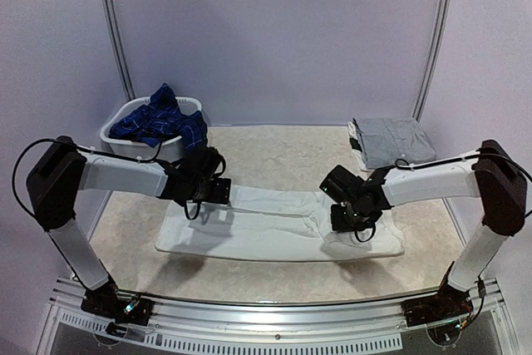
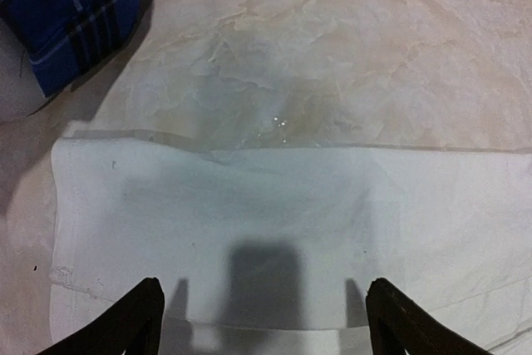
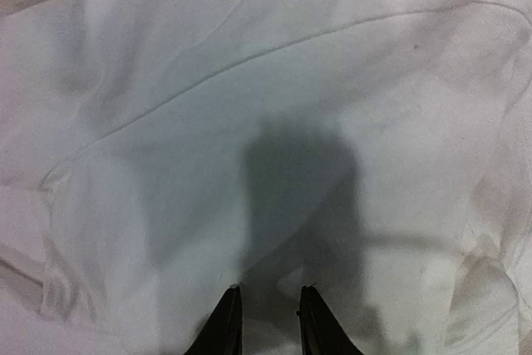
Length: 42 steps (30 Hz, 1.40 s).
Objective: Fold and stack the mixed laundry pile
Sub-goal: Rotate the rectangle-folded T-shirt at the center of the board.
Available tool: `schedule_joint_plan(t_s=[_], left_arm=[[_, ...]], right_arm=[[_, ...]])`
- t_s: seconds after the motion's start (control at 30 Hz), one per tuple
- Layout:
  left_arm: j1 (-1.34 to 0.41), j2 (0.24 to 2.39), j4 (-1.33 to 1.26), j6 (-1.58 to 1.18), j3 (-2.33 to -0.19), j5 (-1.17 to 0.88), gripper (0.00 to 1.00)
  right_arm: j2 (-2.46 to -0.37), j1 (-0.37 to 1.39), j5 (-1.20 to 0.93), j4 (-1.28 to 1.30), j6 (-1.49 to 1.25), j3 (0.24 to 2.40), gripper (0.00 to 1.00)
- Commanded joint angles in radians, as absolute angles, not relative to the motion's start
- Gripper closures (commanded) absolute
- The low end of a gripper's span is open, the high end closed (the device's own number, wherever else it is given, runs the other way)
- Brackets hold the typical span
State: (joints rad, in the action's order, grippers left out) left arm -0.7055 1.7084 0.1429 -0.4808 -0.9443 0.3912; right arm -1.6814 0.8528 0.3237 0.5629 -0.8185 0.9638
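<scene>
A white shirt, its side folded in, lies across the middle of the table. My left gripper (image 1: 209,191) hovers over its far left part. In the left wrist view it (image 2: 262,326) is open wide, with the white shirt (image 2: 291,205) under it and nothing between the fingers. My right gripper (image 1: 349,220) is low over the shirt's right part. In the right wrist view it (image 3: 268,326) has its fingers a narrow gap apart above the white cloth (image 3: 249,122), and no fold is pinched. The navy plaid shirt (image 1: 162,118) is heaped in the basket and also shows in the left wrist view (image 2: 66,14).
An oval white basket (image 1: 125,143) stands at the back left and holds the navy shirt. A folded grey garment (image 1: 391,140) lies at the back right. Bare marbled tabletop (image 1: 283,151) runs behind the white shirt, and the table's front rail (image 1: 274,309) is near.
</scene>
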Motion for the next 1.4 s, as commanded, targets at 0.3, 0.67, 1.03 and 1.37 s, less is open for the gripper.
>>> schedule_joint_plan(t_s=[0.3, 0.67, 1.03, 1.37], left_arm=[[-0.640, 1.883, 0.276, -0.527, -1.039, 0.435, 0.15], [-0.594, 1.767, 0.318, -0.643, -0.810, 0.502, 0.15], [-0.597, 1.601, 0.319, -0.734, -0.643, 0.415, 0.15], [-0.649, 1.527, 0.250, -0.798, -0.599, 0.208, 0.15]], right_arm=[[-1.921, 0.737, 0.300, 0.560, -0.752, 1.122, 0.76], [-2.131, 0.694, 0.188, 0.587, -0.619, 1.416, 0.77], [-2.363, 0.597, 0.061, 0.675, -0.538, 1.812, 0.77], [-2.562, 0.519, -0.138, 0.733, -0.523, 2.160, 0.75]])
